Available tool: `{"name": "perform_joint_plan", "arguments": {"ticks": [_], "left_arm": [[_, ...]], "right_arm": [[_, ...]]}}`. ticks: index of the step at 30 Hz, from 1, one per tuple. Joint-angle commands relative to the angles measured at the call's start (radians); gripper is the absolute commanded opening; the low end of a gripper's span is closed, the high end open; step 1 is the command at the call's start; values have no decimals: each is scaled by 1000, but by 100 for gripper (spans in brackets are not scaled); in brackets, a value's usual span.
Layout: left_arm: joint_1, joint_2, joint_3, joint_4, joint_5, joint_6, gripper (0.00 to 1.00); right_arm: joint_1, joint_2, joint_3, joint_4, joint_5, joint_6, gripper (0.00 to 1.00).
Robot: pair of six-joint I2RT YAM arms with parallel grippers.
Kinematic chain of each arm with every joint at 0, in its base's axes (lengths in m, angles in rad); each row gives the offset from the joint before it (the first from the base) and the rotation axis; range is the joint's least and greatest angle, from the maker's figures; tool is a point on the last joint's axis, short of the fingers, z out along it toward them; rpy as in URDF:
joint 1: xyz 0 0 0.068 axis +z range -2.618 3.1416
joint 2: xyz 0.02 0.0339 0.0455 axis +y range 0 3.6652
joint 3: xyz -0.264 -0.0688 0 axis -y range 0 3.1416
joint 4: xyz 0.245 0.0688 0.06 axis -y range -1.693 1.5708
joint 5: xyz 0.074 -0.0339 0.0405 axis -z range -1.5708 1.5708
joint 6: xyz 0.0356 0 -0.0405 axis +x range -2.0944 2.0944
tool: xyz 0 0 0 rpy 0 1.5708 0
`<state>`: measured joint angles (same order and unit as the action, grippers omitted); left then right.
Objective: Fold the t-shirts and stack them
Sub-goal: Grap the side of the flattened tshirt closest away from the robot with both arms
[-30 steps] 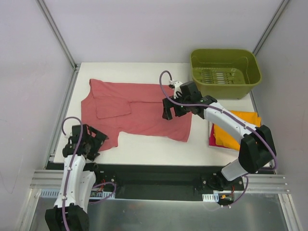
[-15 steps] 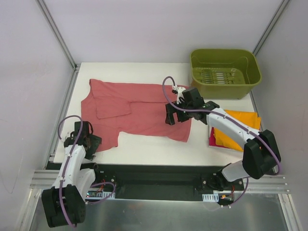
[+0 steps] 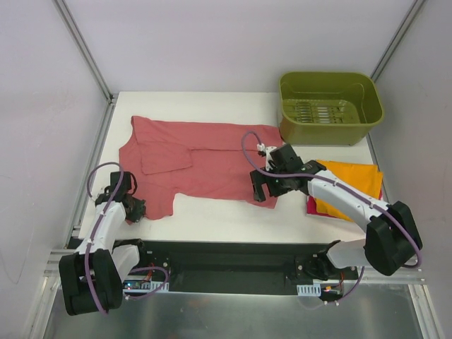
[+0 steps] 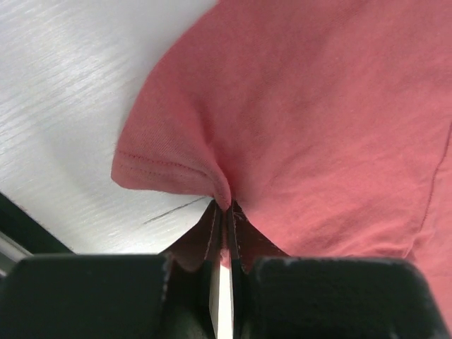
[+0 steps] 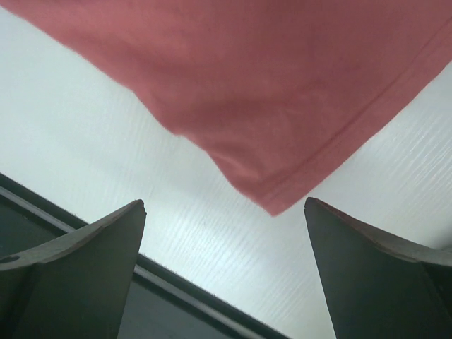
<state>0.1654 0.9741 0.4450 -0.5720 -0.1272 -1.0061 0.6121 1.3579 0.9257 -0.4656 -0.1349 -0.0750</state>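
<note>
A dusty-red t-shirt [image 3: 201, 159] lies spread on the white table, with one sleeve folded in. At its near-left corner my left gripper [image 3: 138, 210] is shut. The left wrist view shows a fold of the red t-shirt [image 4: 318, 106] pinched between the closed tips of the left gripper [image 4: 224, 209]. Over the near-right corner my right gripper [image 3: 263, 191] stands open. In the right wrist view that corner of the red t-shirt [image 5: 272, 191] lies between the spread tips of the right gripper [image 5: 224, 212], not touched. A folded orange t-shirt [image 3: 353, 185] rests on a magenta one [image 3: 311, 205] at the right.
A green tub [image 3: 330, 106] stands at the back right corner of the table [image 3: 212, 215]. The table's dark near edge [image 5: 85, 212] runs just below the right gripper. Frame rails and walls close in both sides.
My left gripper has moved to the shirt's near-left corner and shut on the cloth. My right gripper has travelled toward the near edge, down to the near-right corner, staying open.
</note>
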Motion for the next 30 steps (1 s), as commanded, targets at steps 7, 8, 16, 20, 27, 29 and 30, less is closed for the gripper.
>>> {"name": "perform_joint_plan", "arguments": {"ticks": [7,8,16,20,27,29,30], "left_arm": [[3,-55,67,38,55,70,0],[3,-63,72,37,69,73,0],[3,-74,81,40,57,84,0],[3,-57,93,38,58,90,0],[5,-49,98,38,54,95,0],[5,-52,98,37,48,95,0],[3,-54,98,38,46,95,0]], "right_arm": [[103,23,-70,-107,49,70,91],[109,49,-62,-107,55,72,90],[132,158,-15,-91,195,67,54],[132,198,4,-91,235,63,53],[133,219,10,-79,276,66,48],[133,233,6,-68,270,66,43],[132,239,2,-65,270,67,42]]}}
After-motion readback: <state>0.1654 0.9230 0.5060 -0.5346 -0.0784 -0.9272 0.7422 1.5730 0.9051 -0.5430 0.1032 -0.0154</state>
